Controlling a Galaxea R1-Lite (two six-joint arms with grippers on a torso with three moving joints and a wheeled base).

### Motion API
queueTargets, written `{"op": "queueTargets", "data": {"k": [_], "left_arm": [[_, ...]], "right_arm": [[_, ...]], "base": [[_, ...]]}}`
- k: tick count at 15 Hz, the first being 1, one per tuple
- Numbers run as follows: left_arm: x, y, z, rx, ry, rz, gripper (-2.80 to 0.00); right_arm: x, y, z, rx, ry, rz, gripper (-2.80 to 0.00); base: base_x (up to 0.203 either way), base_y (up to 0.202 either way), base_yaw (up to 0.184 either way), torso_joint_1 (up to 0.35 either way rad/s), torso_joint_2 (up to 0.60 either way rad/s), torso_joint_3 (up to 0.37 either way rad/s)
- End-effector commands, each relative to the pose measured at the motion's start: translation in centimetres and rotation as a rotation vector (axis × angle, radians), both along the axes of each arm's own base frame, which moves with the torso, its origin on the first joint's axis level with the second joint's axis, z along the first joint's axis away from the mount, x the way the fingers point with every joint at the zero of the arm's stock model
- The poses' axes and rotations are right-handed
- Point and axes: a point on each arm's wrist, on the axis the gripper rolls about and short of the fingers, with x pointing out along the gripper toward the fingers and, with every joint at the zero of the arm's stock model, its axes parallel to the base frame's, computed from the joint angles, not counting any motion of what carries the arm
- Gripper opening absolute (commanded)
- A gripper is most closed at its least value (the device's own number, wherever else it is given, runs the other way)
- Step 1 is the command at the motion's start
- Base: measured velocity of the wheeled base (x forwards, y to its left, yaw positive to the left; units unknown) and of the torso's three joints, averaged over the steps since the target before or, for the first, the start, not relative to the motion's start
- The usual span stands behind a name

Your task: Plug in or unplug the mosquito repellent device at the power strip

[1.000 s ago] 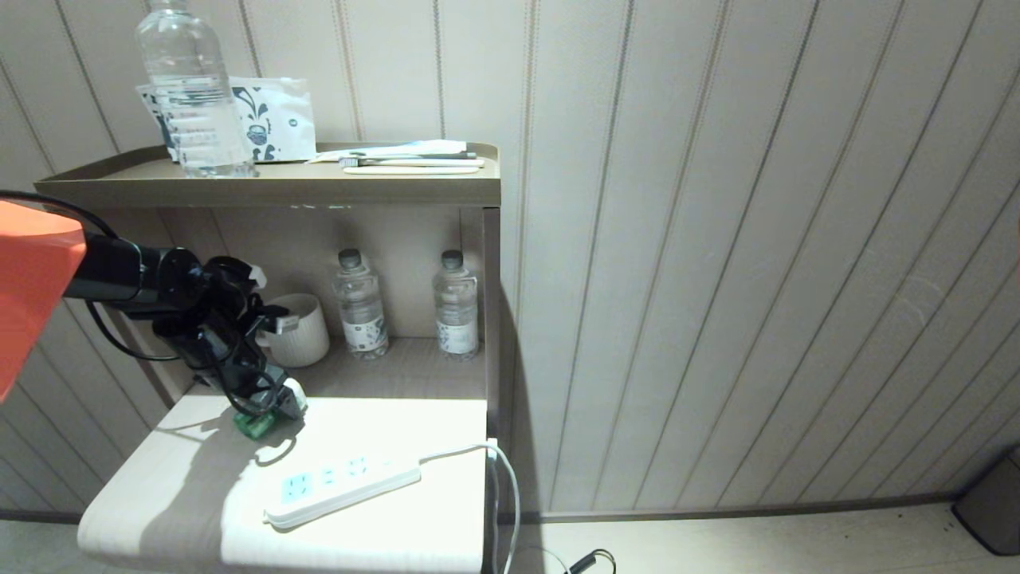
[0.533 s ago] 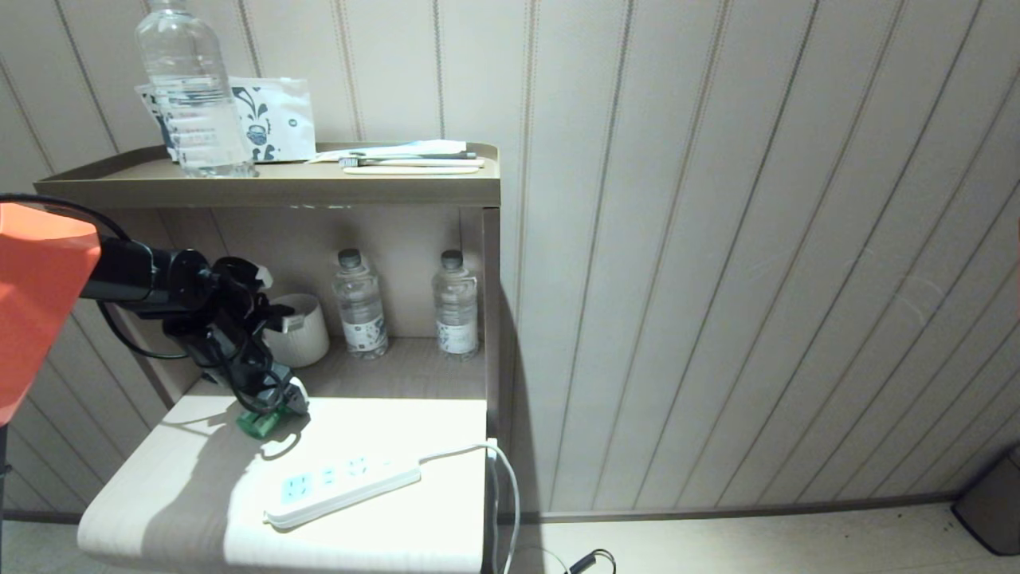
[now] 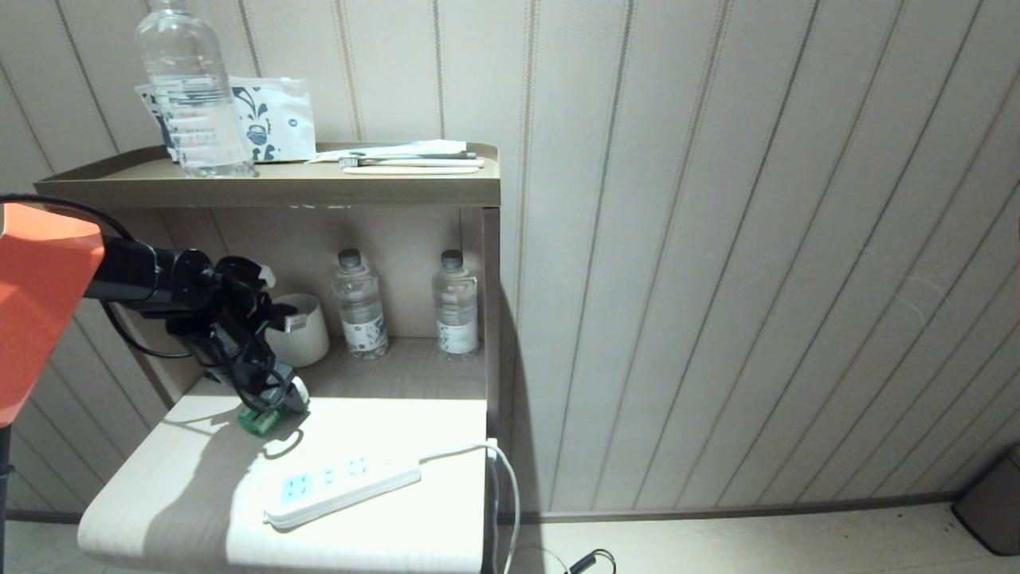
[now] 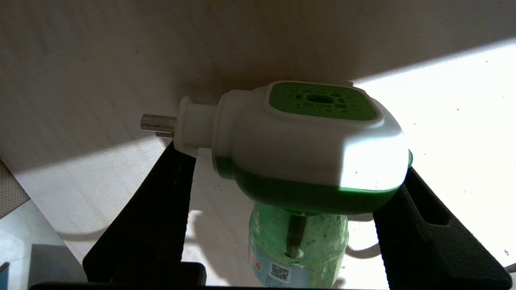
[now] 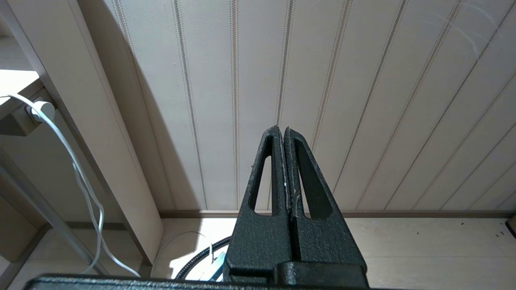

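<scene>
**Left arm edges in over the repellent device**

Since a second ago the left arm has crept slightly toward the far left part of the bench, and its end effector [image 3: 275, 402] has narrowed around the mosquito repellent device [image 3: 259, 421], which has not shifted.

The bench [image 3: 382, 510], a pale surface half in bright light and half in shadow, has its near left corner rounded and its lower edge cut off by the frame. Above its far edge a cabinet niche holds two water bottles [image 3: 360, 304] and a ribbed mug [image 3: 301, 328], the mug partly hidden behind the left arm. The top shelf [image 3: 263, 191] carries a large bottle, cut off at the top, and flat packets too small to read.

The power strip [image 3: 343, 488] lies slanted near the bench's front edge, well apart from the device, its cord [image 3: 504, 478] running over the right edge. All sockets appear unoccupied.

In the left wrist view the device [image 4: 310, 145] lies on its side on the bench, prongs [image 4: 158, 123] pointing sideways, green bottle below. The black fingers [image 4: 157, 217] flank the white head on both sides; the one by the plug neck appears to touch, but whether they have clamped it cannot be told.

The right end effector [image 5: 284, 133], fingers pressed together and empty, points at the wall panelling, outside the head view.
</scene>
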Motion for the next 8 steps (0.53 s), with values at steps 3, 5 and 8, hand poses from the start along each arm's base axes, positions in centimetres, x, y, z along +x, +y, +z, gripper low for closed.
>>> {"op": "queueTargets", "data": {"k": [3,5,8], "left_arm": [[-0.30,0.02,0.13,-0.001,0.006,0.004,-2.80],[-0.39,0.02,0.32,-0.001,0.003,0.004,-2.80],[-0.68,0.00,0.74,-0.012,-0.003,0.010,-2.80]], "right_arm": [[0.00,0.00,0.00,0.000,0.000,0.000,-2.80],[0.00,0.00,0.00,0.000,0.000,0.000,-2.80],[0.00,0.00,0.00,0.000,0.000,0.001,-2.80]], "base": [[0.000,0.000,0.000,0.000,0.00,0.000],[0.000,0.000,0.000,0.000,0.00,0.000],[0.000,0.000,0.000,0.000,0.00,0.000]]}}
